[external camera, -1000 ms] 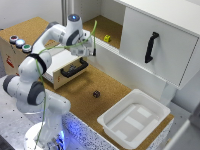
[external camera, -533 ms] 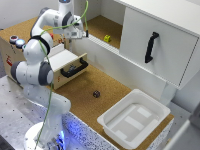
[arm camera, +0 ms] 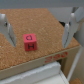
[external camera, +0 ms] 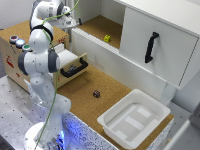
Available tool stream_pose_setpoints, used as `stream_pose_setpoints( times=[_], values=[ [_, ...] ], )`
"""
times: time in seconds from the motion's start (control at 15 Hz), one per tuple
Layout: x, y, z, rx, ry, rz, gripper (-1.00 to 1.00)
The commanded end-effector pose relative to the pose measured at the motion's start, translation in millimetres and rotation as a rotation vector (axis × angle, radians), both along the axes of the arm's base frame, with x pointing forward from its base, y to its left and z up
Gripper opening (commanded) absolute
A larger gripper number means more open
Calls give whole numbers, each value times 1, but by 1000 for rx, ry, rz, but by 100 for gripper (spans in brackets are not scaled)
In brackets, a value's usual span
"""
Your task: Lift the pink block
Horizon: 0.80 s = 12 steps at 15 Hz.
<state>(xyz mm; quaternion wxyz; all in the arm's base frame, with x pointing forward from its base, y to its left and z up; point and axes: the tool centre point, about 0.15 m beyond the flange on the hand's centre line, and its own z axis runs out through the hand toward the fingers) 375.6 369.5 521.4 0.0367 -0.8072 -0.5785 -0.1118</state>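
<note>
The pink block (arm camera: 30, 42) is a small cube with a letter on its face, lying on a cork surface close to an edge in the wrist view. My gripper (arm camera: 37, 40) is above it and open, with one finger (arm camera: 7, 31) on either side of the block and not touching it. In the exterior view the gripper (external camera: 74, 21) hangs at the top, over the back of the wooden drawer unit (external camera: 15, 57). The arm hides the pink block there.
An open drawer (external camera: 71, 64) with a black handle juts out below the arm. A yellow block (external camera: 107, 38) lies on the raised cork shelf. A small dark object (external camera: 96, 93) sits on the floor mat. A white tray (external camera: 134, 119) stands front right, beside a cabinet door (external camera: 155, 47).
The arm has swung from above the open drawer up and back toward the exterior view's left, ending higher over the top of the drawer unit.
</note>
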Motion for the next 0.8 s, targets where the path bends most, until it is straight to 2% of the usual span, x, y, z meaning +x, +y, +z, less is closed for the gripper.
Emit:
stream_pose_setpoints(
  times=[0.0, 0.27, 0.53, 0.73],
  values=[
    [22, 54, -12, -50, 119, 142, 100],
    [23, 72, -33, -70, 145, 223, 100],
    [38, 84, -53, -103, 145, 255, 100],
    [49, 86, -72, -129, 165, 250, 100]
  ],
)
